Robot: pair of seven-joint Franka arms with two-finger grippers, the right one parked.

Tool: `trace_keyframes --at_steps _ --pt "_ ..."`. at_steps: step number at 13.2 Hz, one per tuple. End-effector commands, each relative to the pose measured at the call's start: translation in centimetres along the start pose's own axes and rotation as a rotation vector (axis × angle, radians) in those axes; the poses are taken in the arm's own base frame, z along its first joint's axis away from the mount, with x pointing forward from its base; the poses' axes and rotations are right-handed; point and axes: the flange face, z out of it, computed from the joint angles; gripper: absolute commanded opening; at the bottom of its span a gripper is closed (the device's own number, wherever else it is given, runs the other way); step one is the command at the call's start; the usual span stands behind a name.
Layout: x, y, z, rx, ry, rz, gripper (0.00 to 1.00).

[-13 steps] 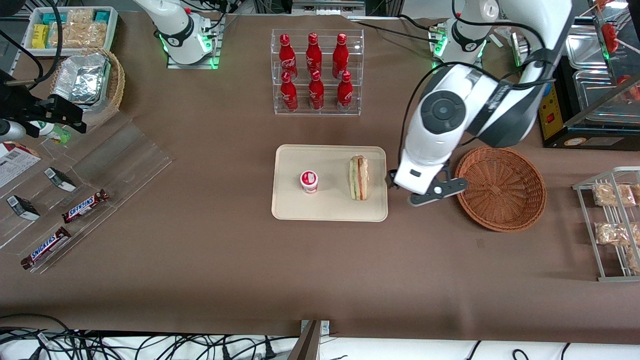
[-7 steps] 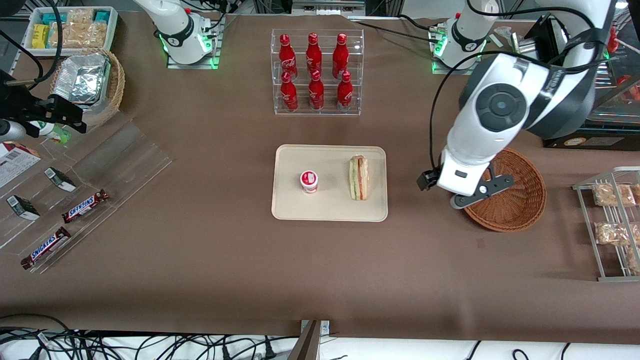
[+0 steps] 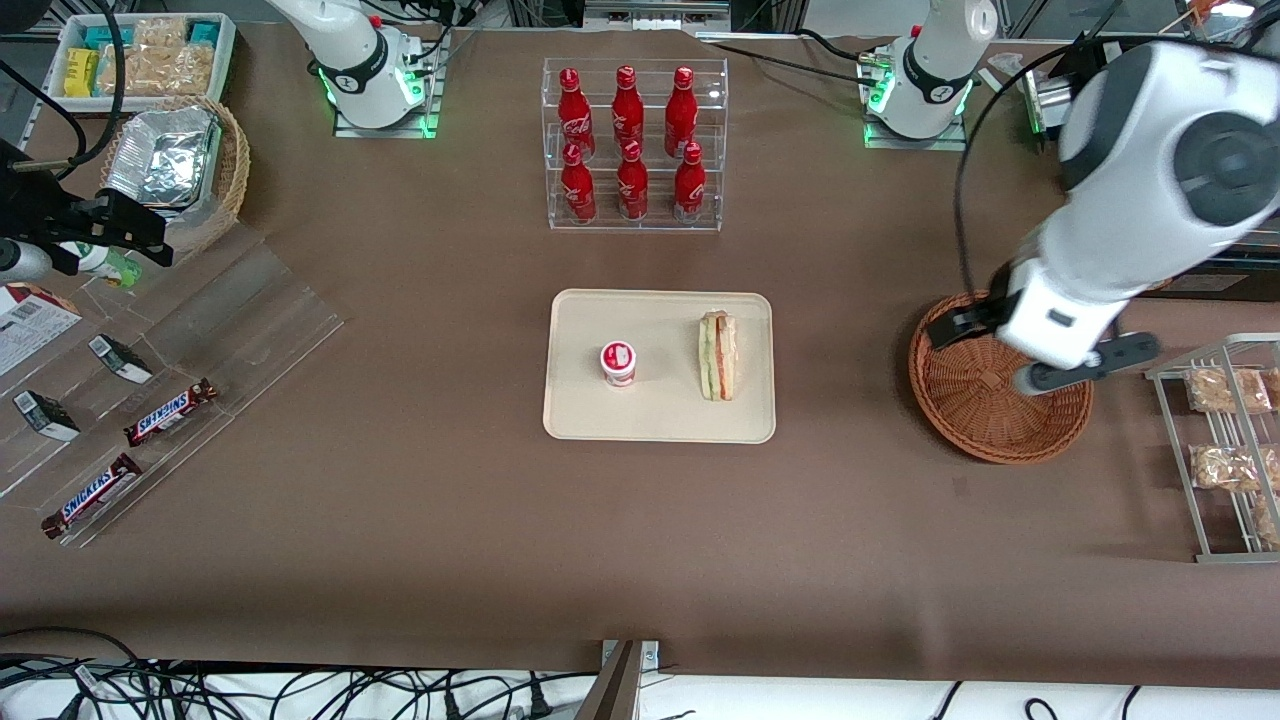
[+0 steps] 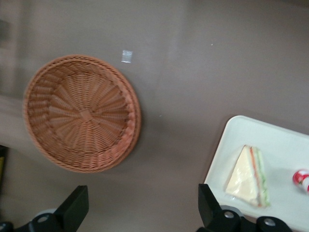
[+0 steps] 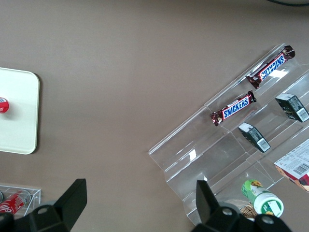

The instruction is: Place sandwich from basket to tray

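Note:
The sandwich (image 3: 717, 355) lies on the cream-beige tray (image 3: 660, 415), beside a small red-and-white cup (image 3: 618, 362). It also shows in the left wrist view (image 4: 248, 176) on the tray (image 4: 285, 140). The reddish-brown wicker basket (image 3: 975, 405) stands toward the working arm's end and holds nothing; it shows in the left wrist view (image 4: 82, 113) too. My left gripper (image 3: 1065, 362) hangs high over the basket's edge, open and empty, with both black fingers (image 4: 75, 208) spread wide.
A clear rack of red bottles (image 3: 630, 145) stands farther from the camera than the tray. A wire rack with snack packets (image 3: 1225, 440) stands close beside the basket at the working arm's end. A clear stepped display with Snickers bars (image 3: 170, 412) lies toward the parked arm's end.
My left gripper has swung away from the tray's edge, across the basket toward the working arm's end, and risen. The sandwich stays on the tray.

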Motion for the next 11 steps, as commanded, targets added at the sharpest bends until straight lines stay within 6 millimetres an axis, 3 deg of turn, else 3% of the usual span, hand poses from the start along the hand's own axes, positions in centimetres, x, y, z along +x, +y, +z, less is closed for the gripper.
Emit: trace_keyframes --at_steps 1,3,5,11 --pt "-1.5 -4.6 -3.1 -0.034 -0.022 0.105 1.00" --pt "-1.6 -6.8 -4.4 -0.051 -0.024 0.202 1.00" --pt "-2.0 -7.5 -5.2 -0.050 -0.014 0.307 1.00" --pt "-2.2 -7.4 -5.3 -0.043 -0.015 0.378 1.00"
